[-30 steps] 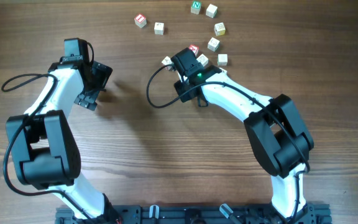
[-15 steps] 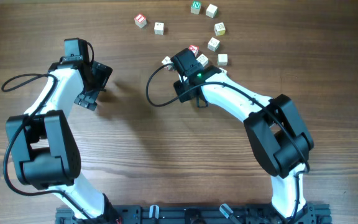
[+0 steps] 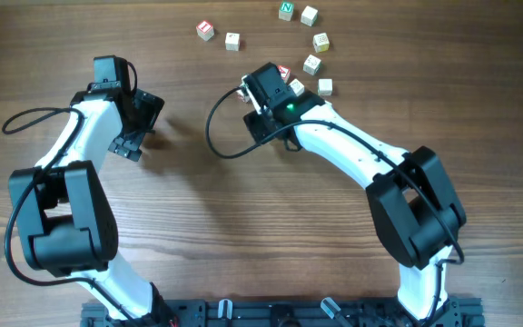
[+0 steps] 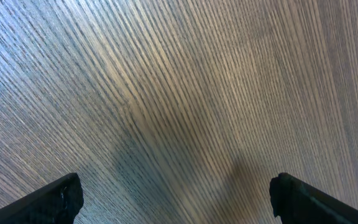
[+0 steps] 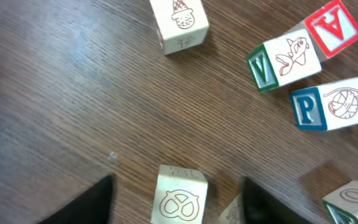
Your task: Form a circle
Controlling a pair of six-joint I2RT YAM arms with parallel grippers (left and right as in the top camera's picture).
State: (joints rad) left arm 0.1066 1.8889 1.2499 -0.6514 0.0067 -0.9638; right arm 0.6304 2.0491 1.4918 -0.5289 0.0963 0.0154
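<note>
Straddling a pretzel cube, the right pincer stands partly open. Its dark fingers flank the cube with bare wood showing on both sides, so nothing is gripped. The corner of another cube peeks in just beside the pretzel cube, toward the right finger.

No closed ring shows among the cubes ahead of this pincer. An ice-cream cube sits straight ahead, well apart. A V cube and a red A cube lie close together ahead to the right, with a P cube just beside the V cube, on its near side. An O cube sits off to the right, about level with the fingertips.

From overhead, most cubes trail in a loose curve ahead and to the right of the pincer. A red cube and a pale cube lie apart from that curve, ahead and toward the left.

The left pincer has its jaws spread wide over the bare table. It holds nothing and is well apart from every cube.
</note>
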